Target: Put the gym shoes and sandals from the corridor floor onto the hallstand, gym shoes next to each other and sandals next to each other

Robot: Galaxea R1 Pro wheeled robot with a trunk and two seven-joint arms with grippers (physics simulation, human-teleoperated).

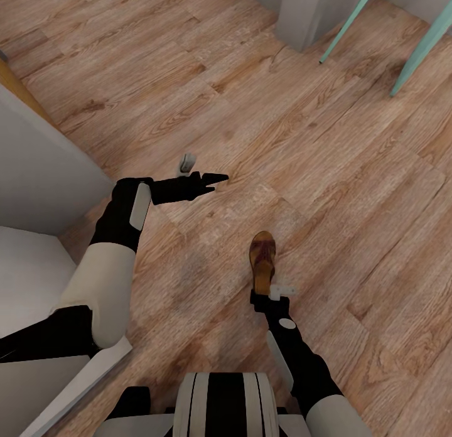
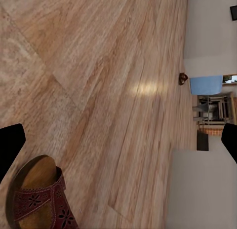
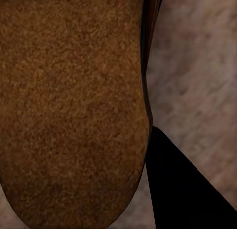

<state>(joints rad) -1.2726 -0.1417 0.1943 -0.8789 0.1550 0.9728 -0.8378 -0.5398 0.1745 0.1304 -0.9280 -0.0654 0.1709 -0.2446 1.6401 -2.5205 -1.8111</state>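
Reaching the right claw [image 1: 262, 297] at the heel of a sandal [image 1: 262, 260] on the corridor floor [image 1: 326, 173]

The sandal's long axis runs straight ahead from that claw, whose grip I cannot tell; the left claw [image 1: 216, 178] hangs spread, farther off.

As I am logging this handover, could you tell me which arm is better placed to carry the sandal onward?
Right: the right gripper is at the sandal's heel, insole close up in its wrist view. The left gripper hangs apart.

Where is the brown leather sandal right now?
The brown leather sandal lies on the wood plank floor in the head view, directly ahead of the right gripper.
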